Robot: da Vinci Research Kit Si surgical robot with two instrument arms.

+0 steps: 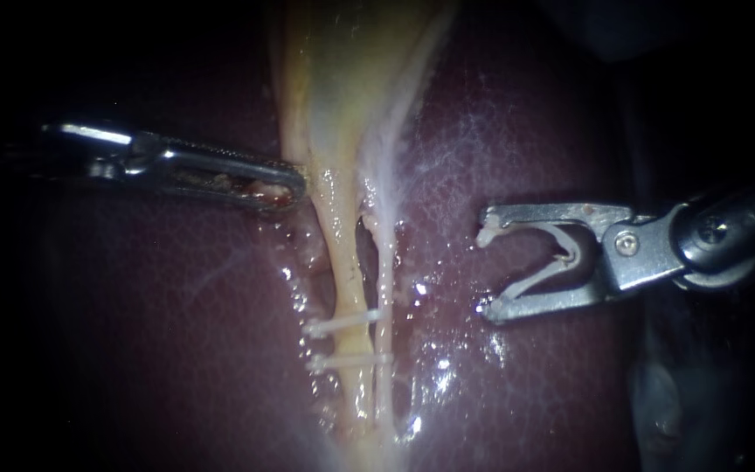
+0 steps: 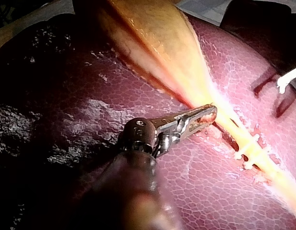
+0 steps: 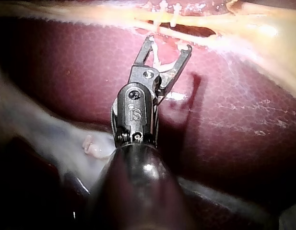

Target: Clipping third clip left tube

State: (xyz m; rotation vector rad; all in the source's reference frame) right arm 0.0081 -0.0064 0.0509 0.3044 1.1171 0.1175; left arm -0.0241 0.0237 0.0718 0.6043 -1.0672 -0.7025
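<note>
Left instrument (image 1: 286,188): jaws closed down, pinching a bit of reddish tissue at the edge of the gallbladder (image 1: 342,79), right where it narrows into the left tube (image 1: 345,262); the left wrist view shows the same, jaw tips against the yellow band with tissue caught between them. Right instrument (image 1: 485,273): jaws spread wide and carrying a white clip (image 1: 535,281) seated between them, its legs lying along both jaws and its ends showing at the jaw tips. No tissue inside these jaws; they hang over bare liver (image 1: 526,131). The left tube, yellowish, lies ahead of the right jaws' tips and apart from them, with the thinner pale right tube (image 1: 385,280) between it and the tips. Two placed clips cross the left tube, upper clip (image 1: 342,323) and lower clip (image 1: 349,359), one just beside the other, both ahead of the right instrument's lower jaw and slightly past it, away from the left jaws. The stretch of left tube between the left jaws and the upper clip is bare. Right wrist view: both tubes run crosswise just ahead of the open tips, neither one between the jaws, with wet liver under the instrument
</note>
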